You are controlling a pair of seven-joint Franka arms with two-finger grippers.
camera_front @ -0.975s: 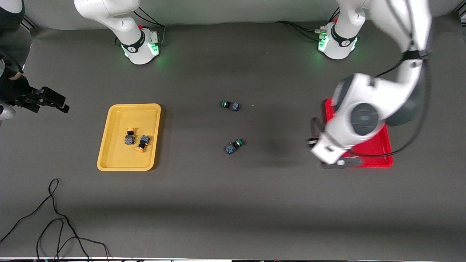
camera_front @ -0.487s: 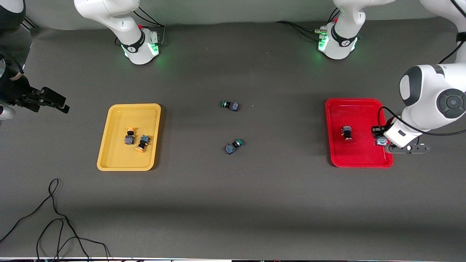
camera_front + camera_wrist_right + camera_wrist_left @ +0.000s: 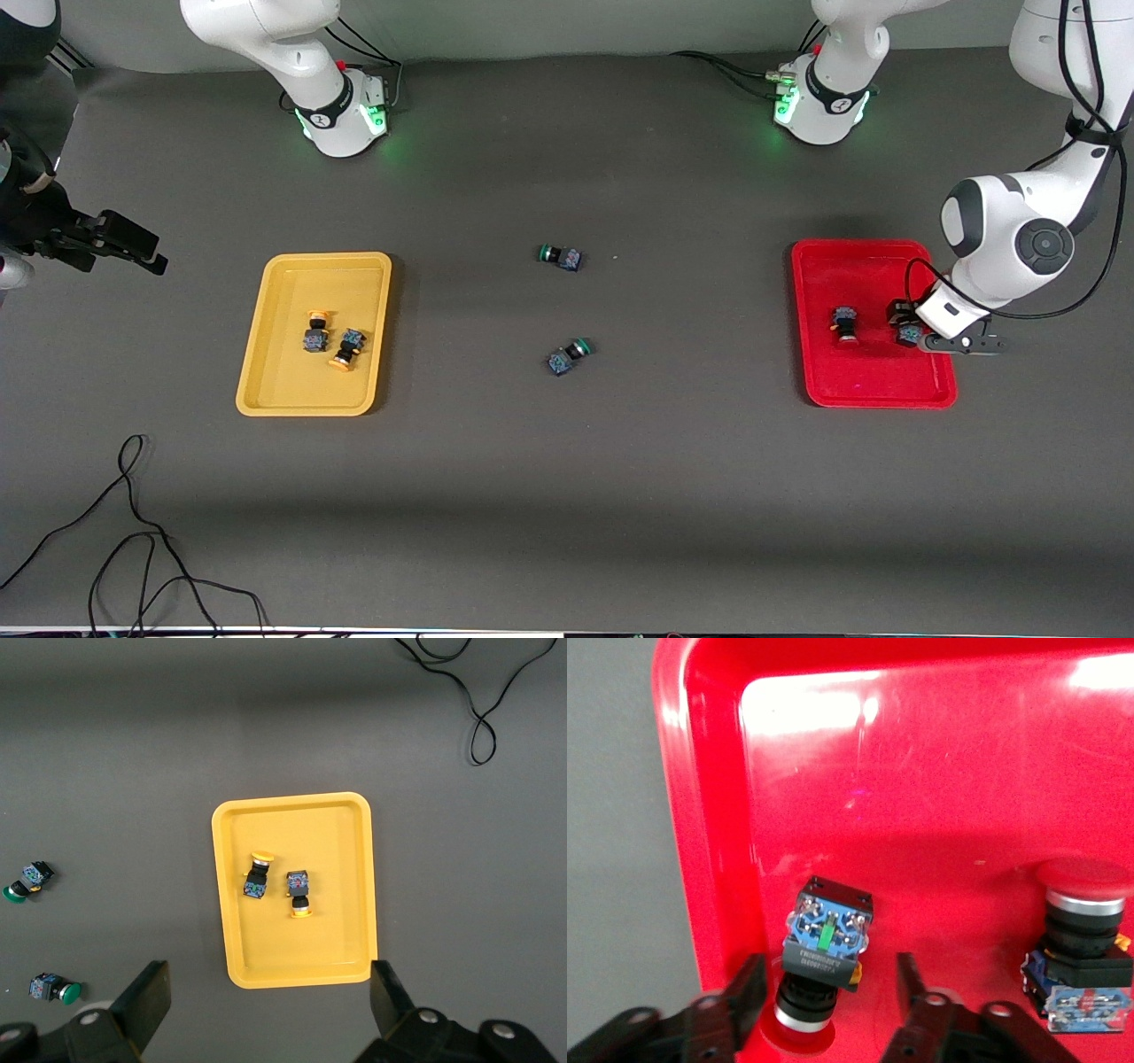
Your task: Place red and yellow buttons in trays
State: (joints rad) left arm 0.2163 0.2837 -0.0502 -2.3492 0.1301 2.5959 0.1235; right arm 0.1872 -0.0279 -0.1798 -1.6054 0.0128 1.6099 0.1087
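Note:
The red tray (image 3: 877,381) lies at the left arm's end of the table. One red button (image 3: 844,323) lies in it and also shows in the left wrist view (image 3: 1081,930). My left gripper (image 3: 905,326) is low in the tray near its rim, open, its fingers (image 3: 749,992) apart on both sides of a second red button (image 3: 824,948) that rests on the tray floor (image 3: 921,771). The yellow tray (image 3: 283,381) holds two yellow buttons (image 3: 316,332) (image 3: 345,347). My right gripper (image 3: 146,252) waits, open and empty, high at the right arm's end of the table, with the yellow tray (image 3: 337,842) in its wrist view.
Two green-capped switches (image 3: 560,257) (image 3: 569,354) lie on the dark table between the trays; both show in the right wrist view (image 3: 27,881) (image 3: 53,988). A loose black cable (image 3: 133,532) lies near the front camera at the right arm's end.
The left arm has swung off the red tray's middle, uncovering it. Its gripper came in from the rim with the second red button, which now rests in the tray between open fingers.

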